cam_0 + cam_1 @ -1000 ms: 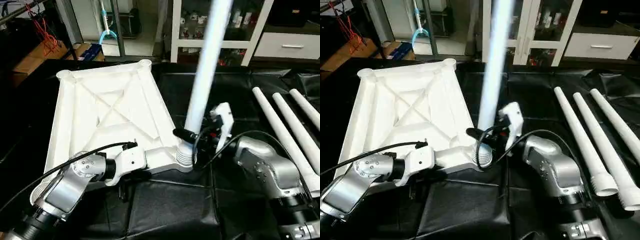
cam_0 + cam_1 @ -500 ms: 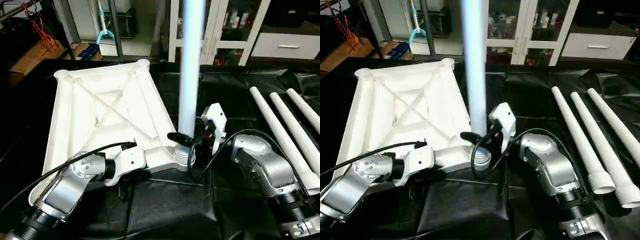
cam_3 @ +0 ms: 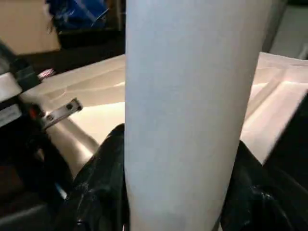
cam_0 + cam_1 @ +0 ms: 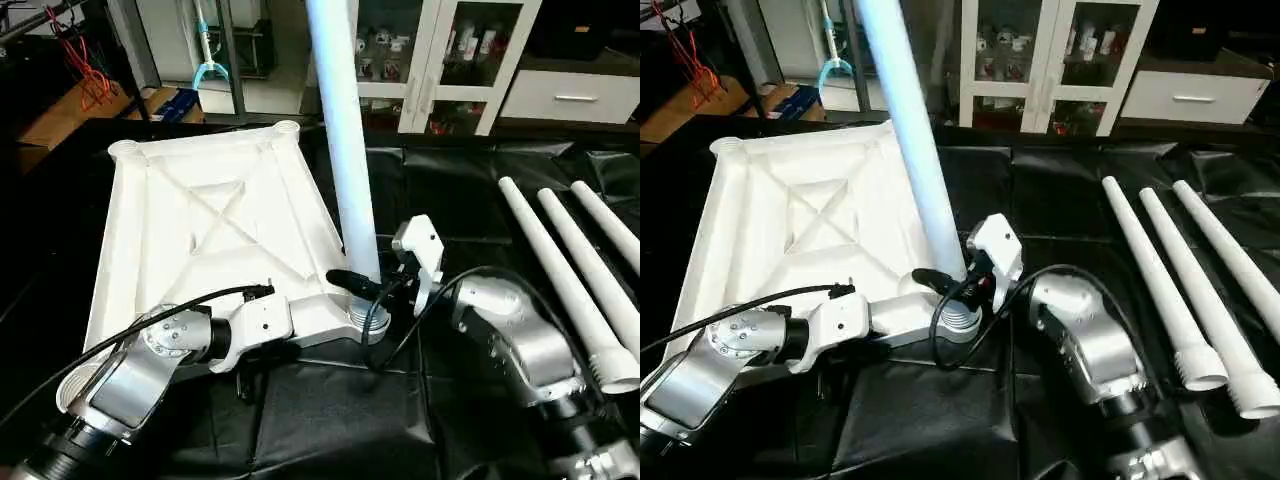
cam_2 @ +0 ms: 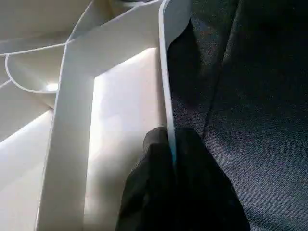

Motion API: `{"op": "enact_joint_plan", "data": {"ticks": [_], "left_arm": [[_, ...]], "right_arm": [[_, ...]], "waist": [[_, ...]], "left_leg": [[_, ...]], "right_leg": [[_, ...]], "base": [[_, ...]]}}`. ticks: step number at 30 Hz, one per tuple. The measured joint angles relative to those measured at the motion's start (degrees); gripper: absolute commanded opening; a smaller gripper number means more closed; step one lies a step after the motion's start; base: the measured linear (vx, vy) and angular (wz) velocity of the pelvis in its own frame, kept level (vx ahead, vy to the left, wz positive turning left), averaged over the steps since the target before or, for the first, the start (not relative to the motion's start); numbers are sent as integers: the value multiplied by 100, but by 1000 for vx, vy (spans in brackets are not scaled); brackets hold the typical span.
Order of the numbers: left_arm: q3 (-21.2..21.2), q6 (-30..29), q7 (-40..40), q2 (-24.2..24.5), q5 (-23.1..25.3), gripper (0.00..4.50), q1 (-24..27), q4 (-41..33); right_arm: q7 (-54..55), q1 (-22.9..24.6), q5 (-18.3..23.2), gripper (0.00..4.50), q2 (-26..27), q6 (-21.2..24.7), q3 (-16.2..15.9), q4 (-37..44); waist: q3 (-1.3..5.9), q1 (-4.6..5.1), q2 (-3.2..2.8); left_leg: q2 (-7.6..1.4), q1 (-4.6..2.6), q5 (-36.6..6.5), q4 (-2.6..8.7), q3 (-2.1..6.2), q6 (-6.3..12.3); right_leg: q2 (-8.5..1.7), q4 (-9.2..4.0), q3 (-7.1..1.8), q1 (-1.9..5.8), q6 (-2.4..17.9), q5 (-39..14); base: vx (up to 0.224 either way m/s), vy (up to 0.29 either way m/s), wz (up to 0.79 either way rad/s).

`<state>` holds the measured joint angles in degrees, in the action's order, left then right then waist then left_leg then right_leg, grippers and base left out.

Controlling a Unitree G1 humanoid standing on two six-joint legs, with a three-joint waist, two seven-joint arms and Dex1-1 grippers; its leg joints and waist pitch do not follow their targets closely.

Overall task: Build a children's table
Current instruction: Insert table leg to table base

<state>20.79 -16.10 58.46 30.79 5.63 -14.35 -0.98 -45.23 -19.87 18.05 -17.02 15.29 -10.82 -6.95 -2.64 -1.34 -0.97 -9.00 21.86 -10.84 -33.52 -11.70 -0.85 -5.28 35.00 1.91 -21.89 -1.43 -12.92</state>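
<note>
The white table top (image 4: 210,220) lies upside down on the black cloth, its X ribs facing up. My left gripper (image 5: 171,147) is shut on the thin rim of its near edge. A long white leg (image 4: 345,150) stands with its threaded end in the near right corner socket (image 4: 364,318) and leans towards the far left. My right gripper (image 4: 362,285) is shut on this leg just above the socket, with one black finger (image 3: 103,183) on each side of the tube. Three more legs (image 4: 560,270) lie side by side on the cloth at the right.
A white glass-door cabinet (image 4: 440,60) and a drawer unit (image 4: 570,95) stand behind the work area. Cardboard boxes and red cables (image 4: 70,80) are at the back left. Black cloth (image 4: 330,420) covers the surface in front of the table top.
The leg has swung from leaning right, through upright, to leaning left, and my right gripper and forearm have shifted left with it. The left arm and table top have stayed put.
</note>
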Motion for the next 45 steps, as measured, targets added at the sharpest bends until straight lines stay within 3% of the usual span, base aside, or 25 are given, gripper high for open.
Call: {"op": "enact_joint_plan", "data": {"ticks": [18, 23, 32, 38, 45], "left_arm": [[63, 1, -15, -134, 82, 2, -37, 0], [76, 2, -13, -156, 81, 2, -37, -2], [80, 9, -24, -185, 83, 2, -26, 1], [81, 10, -80, -196, 131, 0, -25, 14], [84, 10, -111, -209, 155, 0, -26, 13]], "right_arm": [[223, 822, 466, 186, 66, -423, 541, 286], [252, 1076, 527, 186, 68, -533, 649, 424], [351, 1229, 268, 186, -44, -844, 438, 621], [393, 1115, 32, 185, -85, -807, 308, 633], [402, 1082, 27, 185, -151, -788, 244, 627]], "waist": [[14, -68, -9], [16, -66, -11], [24, -58, -3], [30, -36, 15], [31, -36, 24]], "left_leg": [[5, 12, -1, 5, -23, 2], [6, 10, -2, 20, -74, 5], [5, 8, -3, 34, -94, 7], [6, 8, -3, 35, -94, 6], [6, 8, -3, 35, -94, 6]], "right_leg": [[1, -6, -40, 10, -11, -7], [6, -6, -105, 7, -19, -12], [4, -6, -119, 9, -62, -37], [4, -12, -122, 8, -66, -40], [4, -18, -122, 8, -67, -41]], "base": [[0, 0, 0], [0, 0, 0], [0, 0, 0], [0, 0, 0], [0, 0, 0]]}}
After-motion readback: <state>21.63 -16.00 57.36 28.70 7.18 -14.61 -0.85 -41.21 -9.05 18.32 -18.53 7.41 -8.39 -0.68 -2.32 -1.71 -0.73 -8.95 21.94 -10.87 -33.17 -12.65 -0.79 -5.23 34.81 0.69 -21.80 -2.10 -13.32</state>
